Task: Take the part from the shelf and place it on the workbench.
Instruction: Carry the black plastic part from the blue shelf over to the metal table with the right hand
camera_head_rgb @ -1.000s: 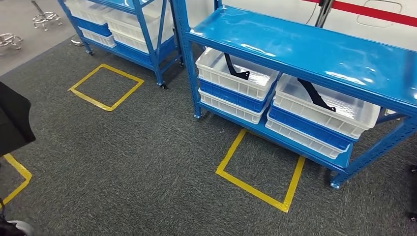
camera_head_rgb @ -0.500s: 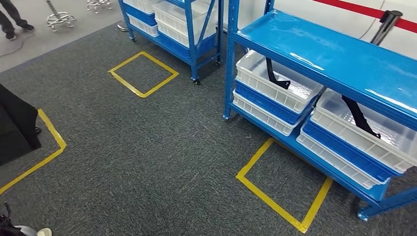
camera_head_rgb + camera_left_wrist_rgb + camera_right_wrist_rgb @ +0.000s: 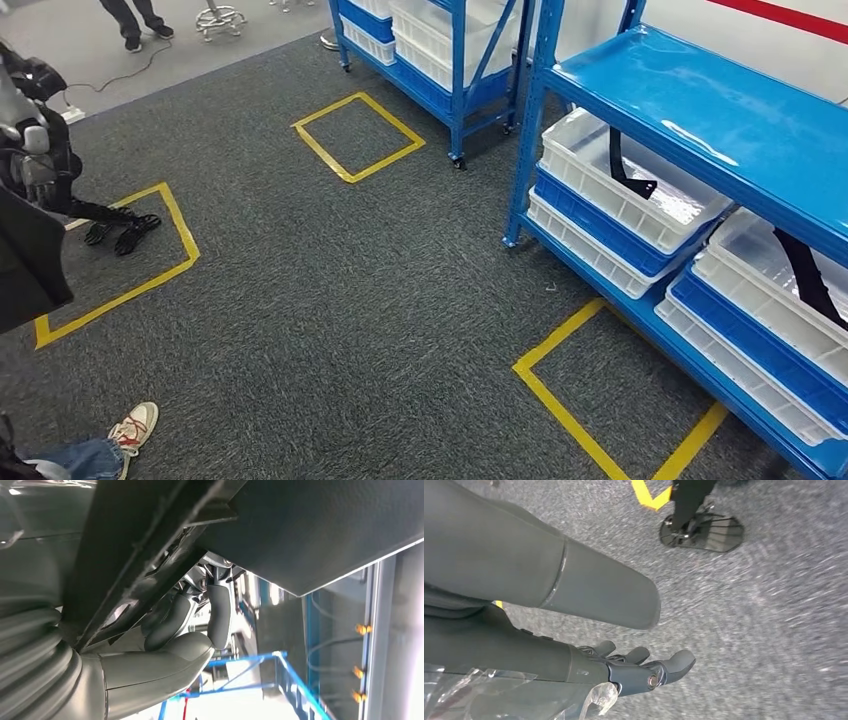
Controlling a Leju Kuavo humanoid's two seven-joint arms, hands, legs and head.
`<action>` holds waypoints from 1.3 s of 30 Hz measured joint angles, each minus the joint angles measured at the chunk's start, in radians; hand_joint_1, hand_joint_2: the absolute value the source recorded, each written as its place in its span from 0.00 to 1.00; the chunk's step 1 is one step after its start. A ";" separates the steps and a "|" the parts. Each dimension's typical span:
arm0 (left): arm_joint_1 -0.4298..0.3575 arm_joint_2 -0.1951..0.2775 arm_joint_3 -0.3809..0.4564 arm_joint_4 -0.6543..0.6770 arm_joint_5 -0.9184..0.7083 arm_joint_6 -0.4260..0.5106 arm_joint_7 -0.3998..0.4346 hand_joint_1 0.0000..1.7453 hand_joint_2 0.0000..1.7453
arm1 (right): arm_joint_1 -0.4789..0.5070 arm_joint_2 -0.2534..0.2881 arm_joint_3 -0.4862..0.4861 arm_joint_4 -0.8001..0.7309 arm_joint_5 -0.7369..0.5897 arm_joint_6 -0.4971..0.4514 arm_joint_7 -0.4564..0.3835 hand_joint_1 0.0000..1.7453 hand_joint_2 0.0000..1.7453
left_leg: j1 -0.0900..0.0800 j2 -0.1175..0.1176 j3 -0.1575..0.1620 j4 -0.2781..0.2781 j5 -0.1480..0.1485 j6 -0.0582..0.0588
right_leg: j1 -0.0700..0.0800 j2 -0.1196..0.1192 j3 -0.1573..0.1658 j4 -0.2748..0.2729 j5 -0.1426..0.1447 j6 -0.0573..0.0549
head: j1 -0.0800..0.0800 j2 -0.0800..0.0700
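A big black flat part (image 3: 28, 262) sits at the left edge of the head view. In the left wrist view my left hand (image 3: 170, 645) grips that black part (image 3: 150, 550), fingers curled up around its edge. My right hand (image 3: 639, 667) hangs over the grey carpet with its fingers apart and nothing in them. Two more thin black parts lie in white bins on the blue shelf (image 3: 700, 110): one (image 3: 625, 165) in the nearer-left bin, one (image 3: 805, 275) in the right bin.
A second blue rack (image 3: 450, 50) stands further back. Yellow tape squares (image 3: 355, 135) mark the carpet. Another dark robot (image 3: 35, 140) stands at the left on black feet (image 3: 120, 232). A person's shoe (image 3: 133, 425) is at the lower left.
The camera has swung left, so shelves and tape squares slid right in the picture. The other robot and a person's shoe came into view. The black part stays at the left edge.
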 joint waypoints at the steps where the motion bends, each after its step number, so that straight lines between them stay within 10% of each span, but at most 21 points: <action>1: -0.005 -0.001 0.001 0.000 0.002 0.000 -0.001 1.00 1.00 | -0.001 -0.001 0.000 0.000 -0.003 0.000 -0.004 0.00 0.00 | -0.006 0.023 0.034 -0.067 0.021 0.006 | 0.003 -0.010 0.002 0.000 -0.003 0.004 | 0.000 0.000; 3: -0.012 -0.003 0.003 0.001 0.008 0.000 -0.005 1.00 1.00 | -0.004 -0.006 0.000 0.000 -0.008 0.000 -0.011 0.00 0.00 | -0.016 0.044 0.057 -0.124 0.030 0.016 | 0.007 -0.032 0.007 -0.001 -0.009 0.014 | 0.002 0.000; 5: -0.011 -0.005 0.005 0.002 0.014 0.000 -0.006 1.00 1.00 | -0.008 -0.011 -0.001 0.000 -0.012 0.000 -0.013 0.00 0.00 | -0.016 0.017 0.056 -0.130 0.034 0.025 | 0.008 -0.051 0.014 -0.004 -0.014 0.025 | 0.004 0.000; 9: -0.012 -0.013 0.005 0.005 0.014 0.001 -0.004 1.00 1.00 | -0.006 -0.023 -0.001 0.000 -0.009 0.000 -0.002 0.00 0.00 | -0.007 -0.034 0.061 -0.140 0.043 0.045 | 0.002 0.055 -0.046 0.146 -0.106 0.036 | 0.009 0.000; 12: -0.006 -0.021 0.007 0.010 0.004 0.000 0.003 1.00 1.00 | 0.001 -0.027 -0.001 0.000 -0.006 0.000 0.009 0.00 0.00 | -0.009 -0.079 0.062 -0.139 0.043 0.048 | 0.002 0.083 -0.123 0.290 -0.148 0.036 | 0.011 0.000; 16: 0.006 -0.025 0.023 0.010 -0.006 0.000 0.020 1.00 1.00 | 0.004 -0.033 -0.001 0.000 -0.002 0.000 0.008 0.00 0.00 | -0.008 -0.142 0.064 -0.134 0.041 0.043 | 0.000 0.150 -0.036 0.066 -0.014 0.025 | 0.011 0.000; 18: 0.010 -0.025 0.027 0.010 -0.011 0.000 0.027 1.00 1.00 | 0.003 -0.036 -0.001 0.000 0.003 0.000 0.010 0.00 0.00 | -0.006 -0.168 0.058 -0.132 0.041 0.031 | 0.000 0.182 -0.008 0.000 0.004 0.019 | 0.011 0.000; 20: 0.017 -0.025 0.035 0.009 -0.007 0.000 0.028 1.00 1.00 | -0.002 -0.036 0.000 0.000 0.006 0.000 0.010 0.00 0.00 | -0.001 -0.191 0.051 -0.132 0.043 0.018 | 0.002 0.159 -0.004 -0.006 0.004 0.011 | 0.011 0.000; 22: 0.021 -0.024 0.044 0.009 -0.001 0.000 0.027 1.00 1.00 | -0.005 -0.034 0.001 0.000 0.006 0.000 0.009 0.00 0.00 | -0.002 -0.156 0.035 -0.103 0.028 0.007 | 0.000 0.129 0.002 -0.013 0.008 0.000 | 0.009 0.000; 25: 0.020 -0.024 0.051 0.008 0.000 0.000 0.027 1.00 1.00 | -0.001 -0.035 0.001 0.000 0.007 0.000 0.011 0.00 0.00 | 0.001 -0.063 -0.058 0.081 -0.056 -0.010 | 0.001 0.082 0.009 -0.017 0.004 -0.010 | 0.003 0.000; 30: 0.023 -0.023 0.053 0.008 -0.001 0.000 0.028 1.00 1.00 | 0.000 -0.038 0.001 0.000 0.008 0.000 0.017 0.00 0.00 | 0.008 -0.051 -0.126 0.205 -0.091 -0.017 | 0.002 0.053 0.011 -0.017 0.000 -0.010 | 0.003 0.000; 35: 0.020 -0.023 0.064 0.008 0.009 0.000 0.026 1.00 1.00 | -0.002 -0.042 0.001 0.000 0.006 0.000 0.018 0.00 0.00 | 0.009 0.040 0.032 -0.108 0.048 -0.014 | 0.008 -0.013 0.044 -0.017 -0.032 0.021 | 0.004 0.000; 39: 0.019 -0.023 0.070 0.008 0.003 0.001 0.028 1.00 1.00 | -0.008 -0.043 0.001 0.000 -0.001 0.000 0.014 0.00 0.00 | 0.004 -0.009 0.031 -0.115 0.044 0.016 | 0.002 -0.022 0.058 -0.013 -0.056 0.043 | 0.011 0.000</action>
